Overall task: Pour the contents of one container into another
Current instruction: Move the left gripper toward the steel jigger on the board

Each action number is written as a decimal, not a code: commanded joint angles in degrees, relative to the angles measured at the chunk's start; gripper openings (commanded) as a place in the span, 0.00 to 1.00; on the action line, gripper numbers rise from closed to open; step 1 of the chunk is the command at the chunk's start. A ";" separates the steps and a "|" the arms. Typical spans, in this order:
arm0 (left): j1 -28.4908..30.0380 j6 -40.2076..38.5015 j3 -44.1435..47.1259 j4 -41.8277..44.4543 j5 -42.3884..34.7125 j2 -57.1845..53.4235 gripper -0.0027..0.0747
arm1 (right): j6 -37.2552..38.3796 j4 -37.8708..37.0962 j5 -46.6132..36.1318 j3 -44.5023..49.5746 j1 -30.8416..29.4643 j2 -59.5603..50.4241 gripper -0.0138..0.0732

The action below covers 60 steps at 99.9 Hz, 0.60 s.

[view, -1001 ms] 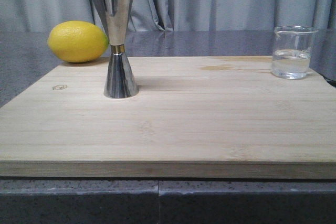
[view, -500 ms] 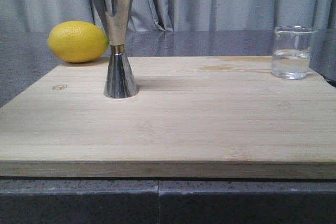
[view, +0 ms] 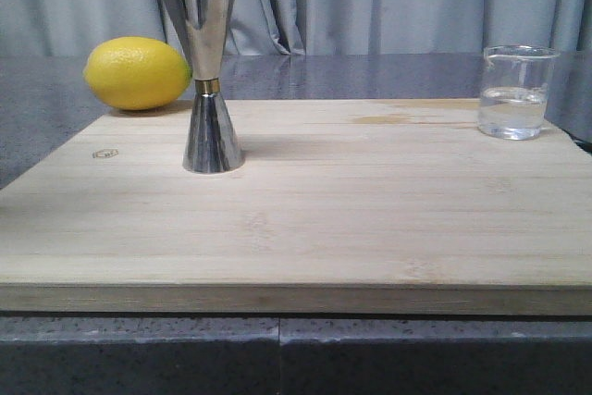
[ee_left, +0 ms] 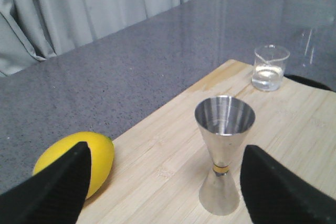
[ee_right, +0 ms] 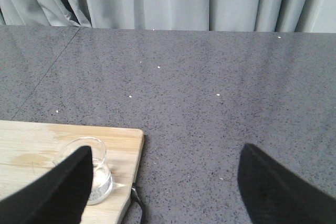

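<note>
A pale wooden board [view: 305, 219] lies on the dark grey speckled counter [ee_right: 210, 87] and carries both task things, with a lemon [view: 137, 72] resting on its far left corner. The steel jigger [view: 205, 71] stands upright on the left part of the board, near the lemon, and the glass beaker [view: 516, 92] stands upright at the far right corner, well apart from it, with clear liquid in its lower part. Judging by this, nothing of the pour is done: the beaker is neither grasped nor lifted, and carrying, tipping and setting down all remain. The front view shows no arm at all, so only the wrist views tell of the grippers. In the left wrist view the left gripper [ee_left: 167, 182] has its fingers spread wide and holds nothing, with the jigger seen between them and the bowl of its upper cup looking bare and dry, which the front view cannot reveal. The right wrist view shows the right gripper [ee_right: 163, 184] likewise wide apart and empty, above the counter beside the board, the beaker near one finger; it also shows the board's rounded corner and a dark cord-like thing under it that I cannot identify.
</note>
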 commanded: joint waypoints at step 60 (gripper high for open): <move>-0.42 24.87 6.04 -21.01 20.48 17.84 0.74 | -0.50 -0.05 -4.73 -1.87 -0.21 0.37 0.73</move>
